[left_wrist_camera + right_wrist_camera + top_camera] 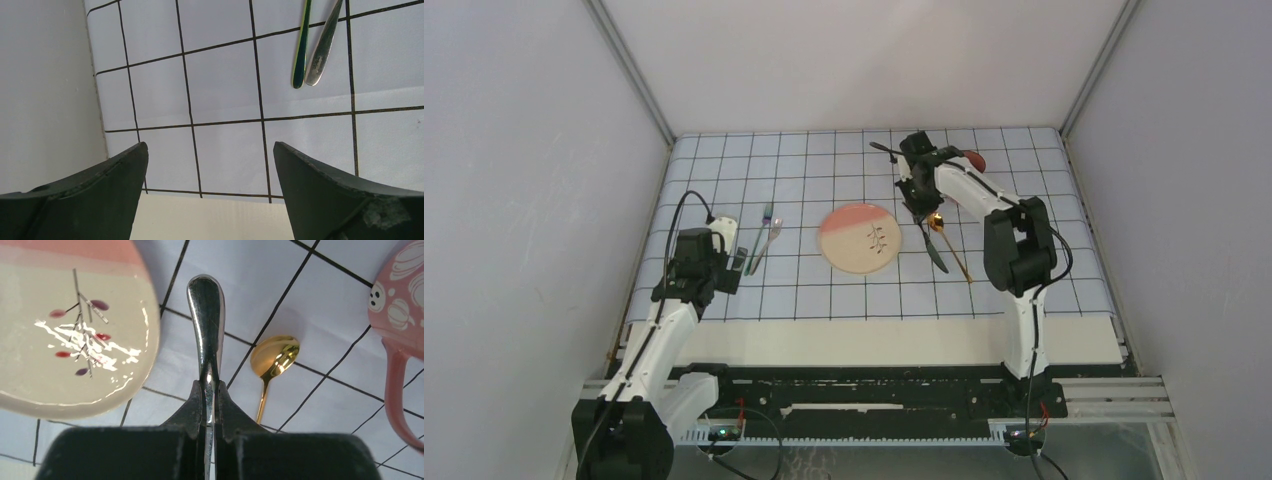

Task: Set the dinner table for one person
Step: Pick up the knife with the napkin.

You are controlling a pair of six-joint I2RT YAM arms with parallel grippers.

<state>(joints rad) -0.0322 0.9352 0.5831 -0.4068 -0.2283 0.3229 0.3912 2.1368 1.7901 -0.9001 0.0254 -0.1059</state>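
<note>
From above, the worktop (874,342) shows as a plain, smooth cream strip along the near edge, just beyond the arm bases. The rest of it lies under a pale-blue gridded cloth (724,160). On the cloth a plate (856,238) sits in the middle, with two utensils (764,245) well to its left. A gold spoon (939,228) lies just to its right and a pink mug (972,160) stands farther back. The right arm (969,190) reaches over the gap between plate and spoon.

In the left wrist view, the left fingers (100,195) stand wide apart with nothing between them, above the cloth's near edge. A sliver of cream worktop shows below.

In the right wrist view, the right fingers (235,415) are pressed together on a silver handle (206,310). It may be a knife, though only the rounded end shows. We judge the step is laying it between plate and spoon. We should lower it flat, parallel to the spoon and clear of the plate rim, then release only once it rests.
</note>
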